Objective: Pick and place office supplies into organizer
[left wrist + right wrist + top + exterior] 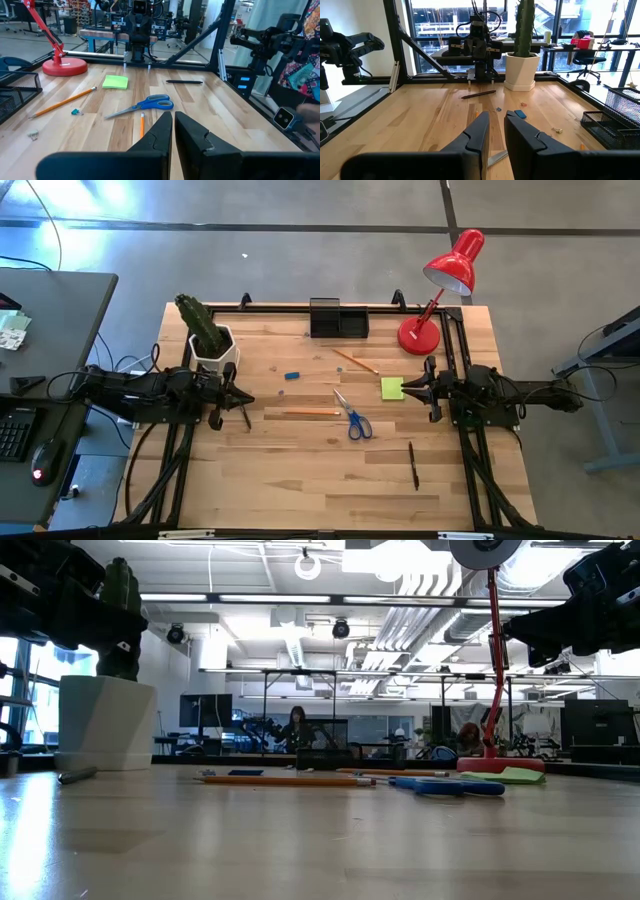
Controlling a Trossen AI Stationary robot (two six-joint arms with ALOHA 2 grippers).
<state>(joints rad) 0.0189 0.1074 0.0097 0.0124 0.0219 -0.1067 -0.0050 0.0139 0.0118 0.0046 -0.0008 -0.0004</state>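
Observation:
The black organizer (338, 318) stands at the table's far edge. Loose on the wood lie two pencils (355, 361) (310, 412), blue-handled scissors (353, 419), a yellow-green sticky-note pad (391, 388), a small blue eraser (292, 375) and a black pen (413, 464); another pen (479, 93) lies near the left arm. My left gripper (173, 120) hovers level at the table's left side, shut and holding nothing. My right gripper (497, 117) hovers level at the right side, just beside the pad, slightly open with nothing between its fingers.
A white pot with a green cactus (212, 340) stands at the far left, close to my left arm. A red desk lamp (440, 290) stands at the far right beside the organizer. Bare wood lies along the near edge (320, 500).

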